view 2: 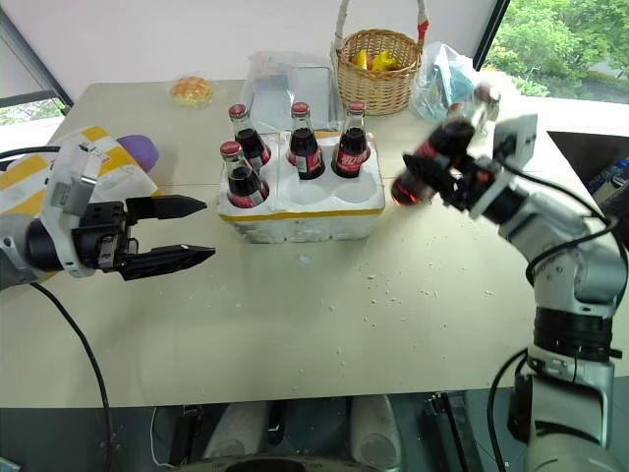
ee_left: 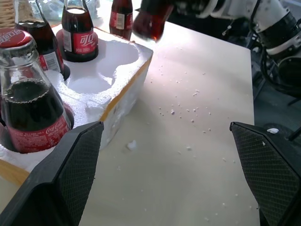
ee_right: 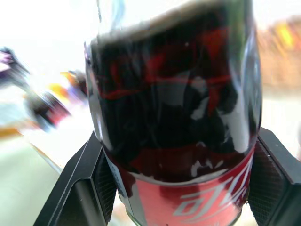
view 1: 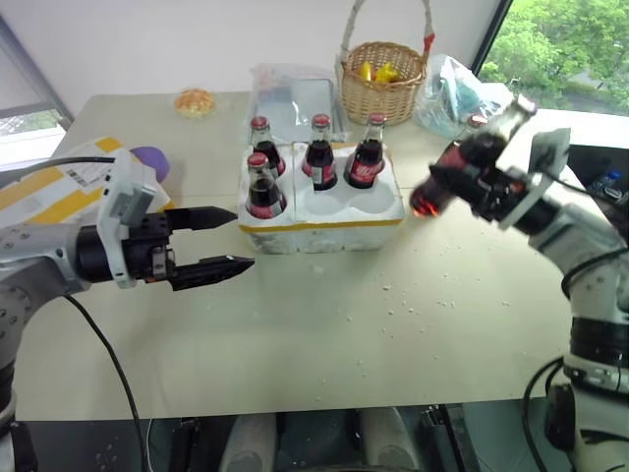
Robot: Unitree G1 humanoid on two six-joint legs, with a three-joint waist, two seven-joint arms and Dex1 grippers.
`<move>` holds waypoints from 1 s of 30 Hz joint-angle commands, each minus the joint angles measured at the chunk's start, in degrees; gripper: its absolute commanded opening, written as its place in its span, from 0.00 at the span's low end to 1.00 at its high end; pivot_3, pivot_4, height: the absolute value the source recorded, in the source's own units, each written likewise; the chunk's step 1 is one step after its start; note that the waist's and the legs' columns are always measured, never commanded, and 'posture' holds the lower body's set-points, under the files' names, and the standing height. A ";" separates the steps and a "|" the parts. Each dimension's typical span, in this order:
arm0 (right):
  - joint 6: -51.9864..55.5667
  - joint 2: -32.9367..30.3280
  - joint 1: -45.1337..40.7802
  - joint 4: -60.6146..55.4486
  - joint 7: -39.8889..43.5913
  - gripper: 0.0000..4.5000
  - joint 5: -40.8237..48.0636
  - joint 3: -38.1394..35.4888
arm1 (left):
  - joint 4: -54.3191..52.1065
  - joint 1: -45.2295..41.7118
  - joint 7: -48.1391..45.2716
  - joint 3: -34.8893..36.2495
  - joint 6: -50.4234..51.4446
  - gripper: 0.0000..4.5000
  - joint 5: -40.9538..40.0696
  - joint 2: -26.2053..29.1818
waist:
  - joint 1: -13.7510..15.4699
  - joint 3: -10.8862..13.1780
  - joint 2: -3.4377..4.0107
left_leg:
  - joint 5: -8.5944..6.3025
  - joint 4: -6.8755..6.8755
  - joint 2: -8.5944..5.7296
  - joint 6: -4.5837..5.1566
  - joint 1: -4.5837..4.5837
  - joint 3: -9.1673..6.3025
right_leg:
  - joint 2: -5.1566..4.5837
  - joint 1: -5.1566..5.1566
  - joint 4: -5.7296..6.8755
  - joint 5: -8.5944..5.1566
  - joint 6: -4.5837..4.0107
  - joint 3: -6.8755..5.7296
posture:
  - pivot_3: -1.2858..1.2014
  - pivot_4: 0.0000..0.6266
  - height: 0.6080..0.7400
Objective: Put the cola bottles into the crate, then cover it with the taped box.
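Glass, a tilted cola bottle (view 2: pixel 432 162) is clamped in the right gripper (view 1: pixel 462 177) jaws, right of the crate (view 1: pixel 324 211), where four bottles stand. The left gripper (view 1: pixel 218 241) jaws are spread, empty. Slippage may be caused by the tilt.

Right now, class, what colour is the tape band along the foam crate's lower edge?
Yellow; the crate shows it best in the right eye view.

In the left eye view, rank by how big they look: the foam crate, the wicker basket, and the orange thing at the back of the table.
1. crate
2. wicker basket, though it sits farther back, so its true size is unsure
3. orange thing, clearly smallest
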 commanded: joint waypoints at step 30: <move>-11.90 16.26 -11.61 15.95 7.65 0.74 -22.30 24.59 | -2.77 3.78 2.75 2.19 -4.68 1.00 -1.10 -0.02 | 0.09 -0.01 -0.02 | 0.01 0.01 0.03 -0.02 -0.54 -0.03 | 0.10 -0.54 -0.01 0.18 0.14 0.00 | 0.52 0.24 0.98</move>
